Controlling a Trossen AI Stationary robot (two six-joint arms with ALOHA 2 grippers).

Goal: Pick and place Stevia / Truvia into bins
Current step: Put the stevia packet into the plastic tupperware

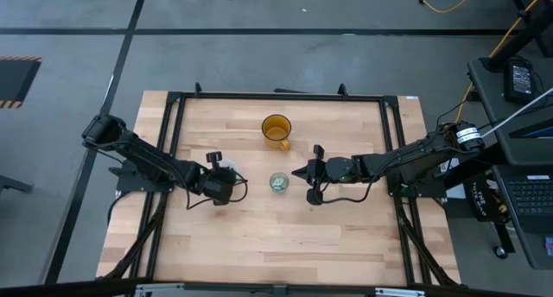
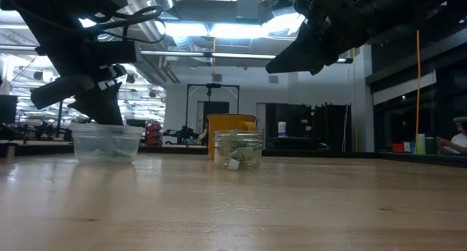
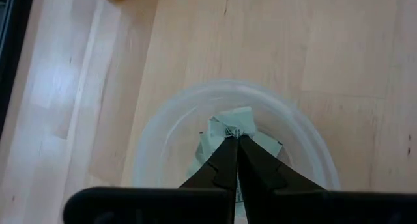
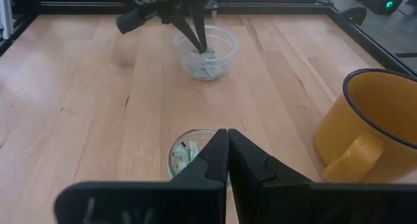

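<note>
**Sachets in both cups, left gripper down in the clear one**

Clear plastic cup [image 4: 206,53]: shallow, round, translucent wall; pale green and white sachets [image 4: 207,68] piled on its floor; left gripper [image 3: 235,140] reaches down into it, fingers pressed tip to tip, tips at a sachet [image 3: 232,126] standing on edge; looks pinched, though the contact point is covered by the fingers, so not certain.

Small cup [image 4: 189,154]: narrower, taller, glassy wall with a bright rim; folded sachets [image 2: 236,155] inside, one white corner low against the wall in the low view; sits at table centre, between the two grippers in the high view [image 1: 278,182].

Amber mug [image 4: 369,127]: translucent orange, smooth, thick handle; stands farther back on the table than the small cup; cut off at the frame edge in the right wrist view; interior only partly visible, contents unreadable.

Right gripper [image 4: 227,138]: above the table just beside the small cup, fingers closed together, nothing visible between them; its fingers cover part of that cup's rim.

Table [image 1: 259,236]: pale wood planks, visible grain, black frame around it.

In the high view the left gripper's body hides most of the clear cup.
</note>
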